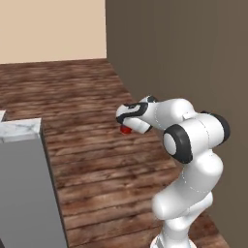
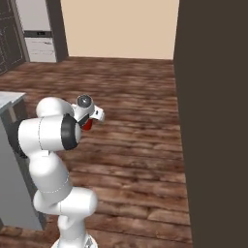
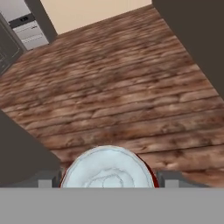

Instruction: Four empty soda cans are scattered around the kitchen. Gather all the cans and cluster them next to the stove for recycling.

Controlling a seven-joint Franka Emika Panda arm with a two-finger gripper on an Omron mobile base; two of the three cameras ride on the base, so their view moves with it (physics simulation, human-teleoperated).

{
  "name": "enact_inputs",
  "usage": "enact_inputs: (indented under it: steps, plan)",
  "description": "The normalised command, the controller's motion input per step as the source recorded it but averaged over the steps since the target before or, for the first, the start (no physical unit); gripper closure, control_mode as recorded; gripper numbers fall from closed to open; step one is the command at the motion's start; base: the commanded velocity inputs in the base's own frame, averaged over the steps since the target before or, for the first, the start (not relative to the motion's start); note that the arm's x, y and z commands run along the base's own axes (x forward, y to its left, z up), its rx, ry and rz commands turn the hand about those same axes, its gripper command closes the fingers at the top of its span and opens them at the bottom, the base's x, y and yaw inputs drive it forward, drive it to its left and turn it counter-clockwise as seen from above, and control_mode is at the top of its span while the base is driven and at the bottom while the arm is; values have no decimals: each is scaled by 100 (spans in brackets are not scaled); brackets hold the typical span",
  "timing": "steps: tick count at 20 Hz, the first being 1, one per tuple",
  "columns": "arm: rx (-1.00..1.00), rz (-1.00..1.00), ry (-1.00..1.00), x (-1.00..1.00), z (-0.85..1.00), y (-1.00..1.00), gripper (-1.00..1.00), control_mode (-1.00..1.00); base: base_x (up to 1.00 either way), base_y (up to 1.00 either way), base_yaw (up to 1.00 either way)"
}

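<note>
A red soda can (image 3: 107, 168) with a silvery top sits between my two fingertips at the bottom of the hand view. My gripper (image 3: 108, 179) is shut on it. From the base, the can (image 1: 126, 129) shows as a small red patch under the folded white hand, and the gripper (image 1: 127, 126) is held well above the wood floor. In the right base view the can (image 2: 87, 125) peeks out below the gripper (image 2: 90, 121), close in front of the arm's elbow. The stove is in view far off.
A grey counter block with a marble top (image 1: 19, 130) stands to my left (image 2: 8, 99). A tall dark brown cabinet wall (image 1: 184, 48) runs along the right (image 2: 213, 97). Open plank floor (image 2: 131, 97) stretches ahead to a beige wall and a pale unit (image 2: 38, 43).
</note>
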Motion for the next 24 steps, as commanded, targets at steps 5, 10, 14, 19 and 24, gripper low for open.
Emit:
enact_inputs:
  steps: [5, 10, 14, 19, 24]
  plan:
    - [0, 0, 0, 0, 0, 0, 100, 100, 57, -16, -1]
    - [0, 0, 0, 0, 0, 0, 100, 100, 60, -11, -1]
    - [0, 0, 0, 0, 0, 0, 100, 100, 50, -3, 0]
    - [0, 0, 0, 0, 0, 0, 100, 100, 53, 0, 0]
    - [0, 0, 0, 0, 0, 0, 100, 100, 58, 0, 1]
